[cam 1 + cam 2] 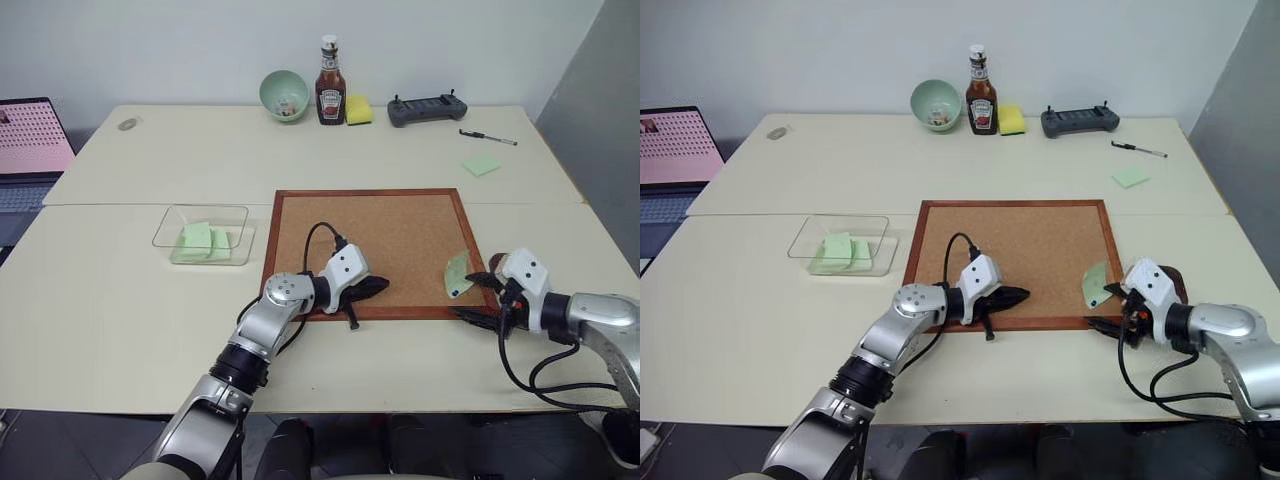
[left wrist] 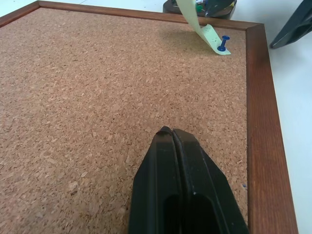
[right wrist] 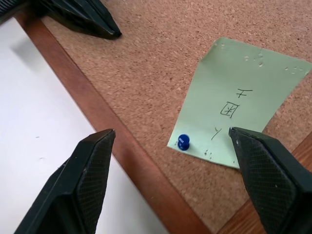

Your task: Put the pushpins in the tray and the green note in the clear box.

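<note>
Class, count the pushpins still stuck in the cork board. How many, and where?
1: a blue pushpin pinning one corner of the green note near the cork board's right edge. Others may be too small to see.

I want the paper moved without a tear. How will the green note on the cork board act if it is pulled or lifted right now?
The green note is thin paper, so likely floppy and very light. A blue pushpin stands in one corner, so a pull would probably tear it there. Its far end curls up off the cork board, so it should bend rather than slide.
</note>
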